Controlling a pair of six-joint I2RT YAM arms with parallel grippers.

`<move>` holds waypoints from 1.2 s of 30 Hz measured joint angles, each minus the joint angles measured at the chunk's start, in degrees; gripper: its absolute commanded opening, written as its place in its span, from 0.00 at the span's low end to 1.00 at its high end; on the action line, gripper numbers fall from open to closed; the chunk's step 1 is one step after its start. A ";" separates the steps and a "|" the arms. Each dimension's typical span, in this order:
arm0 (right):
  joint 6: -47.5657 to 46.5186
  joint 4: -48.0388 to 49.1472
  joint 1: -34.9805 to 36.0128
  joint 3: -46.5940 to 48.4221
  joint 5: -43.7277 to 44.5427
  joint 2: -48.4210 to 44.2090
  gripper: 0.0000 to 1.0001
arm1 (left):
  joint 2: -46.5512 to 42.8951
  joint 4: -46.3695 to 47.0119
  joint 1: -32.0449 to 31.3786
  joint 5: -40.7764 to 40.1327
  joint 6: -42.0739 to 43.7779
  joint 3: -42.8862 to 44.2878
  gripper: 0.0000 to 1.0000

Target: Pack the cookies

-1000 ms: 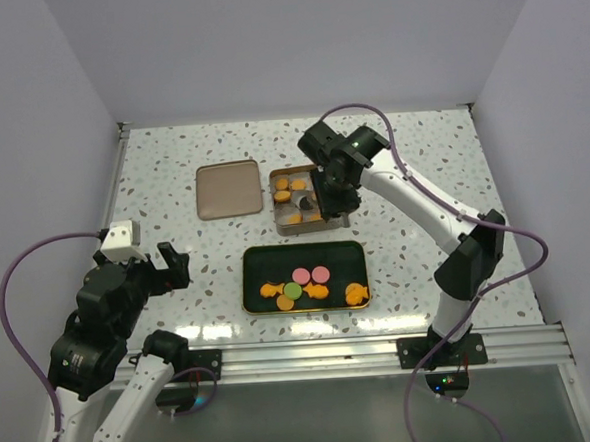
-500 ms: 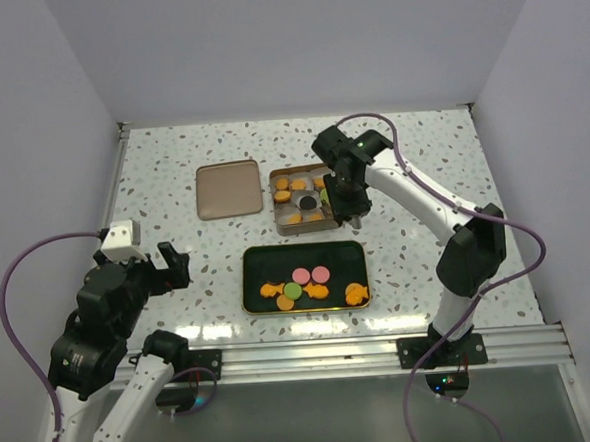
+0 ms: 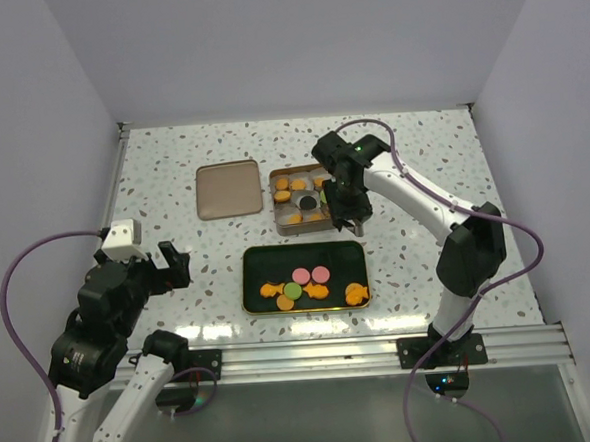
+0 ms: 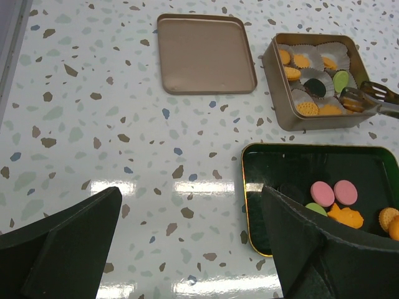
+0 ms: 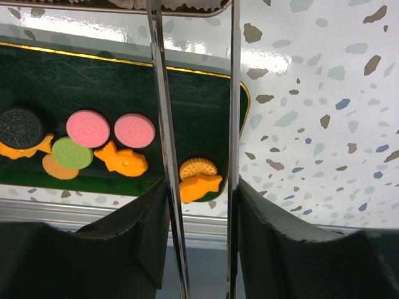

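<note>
Cookies [image 3: 309,285] lie on a dark green tray [image 3: 252,259]: pink rounds [image 5: 88,128], a green one, orange rounds and fish shapes [image 5: 199,185]. More cookies sit in paper cups inside a gold tin [image 4: 274,81]. My right gripper [image 3: 342,203] hangs over the tin's right side, shut on metal tongs [image 5: 161,124] whose blades stand apart. The tongs' tips [image 4: 368,99] reach into the tin's near right corner beside an orange cookie [image 4: 353,104]; whether it is pinched I cannot tell. My left gripper [image 4: 187,249] stays open at the near left, holding nothing.
The tin's lid [image 3: 227,189] lies flat to the left of the tin. The tray's gold rim [image 4: 246,205] is just right of my left gripper. White walls close the table on three sides, and a metal rail [image 3: 313,355] runs along its near edge.
My right gripper shifted right and slightly nearer over the tin, and the tongs' blades spread a little. The left arm has not moved.
</note>
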 measured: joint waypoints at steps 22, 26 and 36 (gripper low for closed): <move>-0.24 -3.28 -2.34 8.94 6.73 -8.83 0.46 | -0.57 0.02 -0.02 0.28 0.13 -0.17 1.00; -0.42 -1.36 -7.32 -0.74 7.02 -12.59 0.46 | -0.57 0.02 -0.02 0.48 0.15 -0.17 1.00; -1.38 8.24 -17.55 -19.30 5.81 -14.23 0.45 | -0.61 0.02 -0.02 0.87 0.92 -0.20 1.00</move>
